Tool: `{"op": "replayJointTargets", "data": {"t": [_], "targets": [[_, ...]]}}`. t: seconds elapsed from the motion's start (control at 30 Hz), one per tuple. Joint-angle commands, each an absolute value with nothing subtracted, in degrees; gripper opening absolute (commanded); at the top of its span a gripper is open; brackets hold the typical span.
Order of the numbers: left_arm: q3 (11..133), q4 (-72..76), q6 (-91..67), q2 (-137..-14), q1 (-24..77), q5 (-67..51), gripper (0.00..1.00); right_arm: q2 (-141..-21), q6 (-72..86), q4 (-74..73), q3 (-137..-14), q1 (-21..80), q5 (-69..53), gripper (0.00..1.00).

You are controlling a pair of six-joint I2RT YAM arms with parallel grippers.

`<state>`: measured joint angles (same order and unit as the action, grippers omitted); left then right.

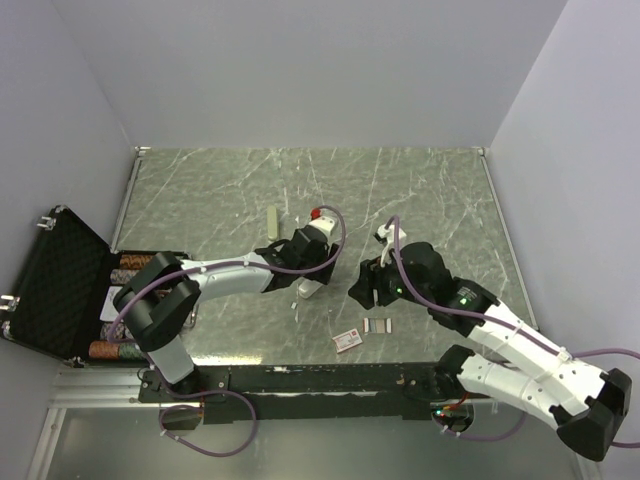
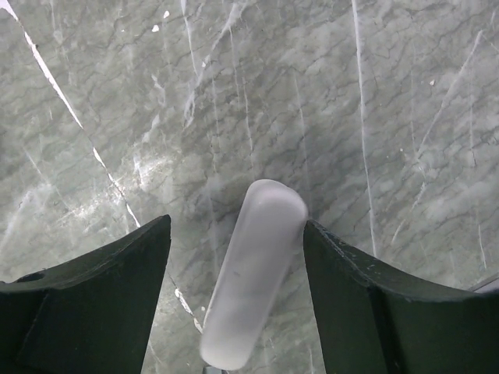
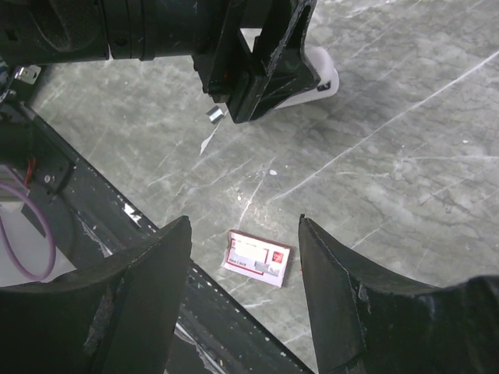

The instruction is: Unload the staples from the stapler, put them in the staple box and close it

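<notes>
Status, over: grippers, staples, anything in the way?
Left gripper open, straddling white stapler. Right gripper open, empty. Staples on table, red-and-white box beside them.

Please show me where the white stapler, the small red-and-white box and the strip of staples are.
white stapler [image 2: 253, 273]: left wrist view, middle of its rounded top.
red-and-white box [image 3: 257, 258]: right wrist view, middle of its upper face.
staples [image 1: 378, 325]: top external view, middle of the grey strip.
</notes>
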<state>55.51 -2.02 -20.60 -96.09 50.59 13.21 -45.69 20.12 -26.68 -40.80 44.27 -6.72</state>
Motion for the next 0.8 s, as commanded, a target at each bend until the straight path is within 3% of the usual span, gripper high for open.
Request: {"op": "replayJointTargets", "data": {"t": [0.0, 0.43, 0.77], "targets": [[56.07, -2.02, -19.86, -95.45, 50.98, 14.33, 0.73, -46.49, 21.09, -25.14, -40.43, 44.56, -7.29, 0.65], [57.04, -0.44, -18.55, -98.52, 51.5, 9.05, 0.69, -45.79, 21.8, -24.87, -39.64, 44.56, -7.38, 0.65], [58.97, -0.44, -17.4, -99.84, 52.38, 10.63, 0.59, -45.09, 22.5, -23.82, -38.5, 44.56, -8.08, 0.62]]}}
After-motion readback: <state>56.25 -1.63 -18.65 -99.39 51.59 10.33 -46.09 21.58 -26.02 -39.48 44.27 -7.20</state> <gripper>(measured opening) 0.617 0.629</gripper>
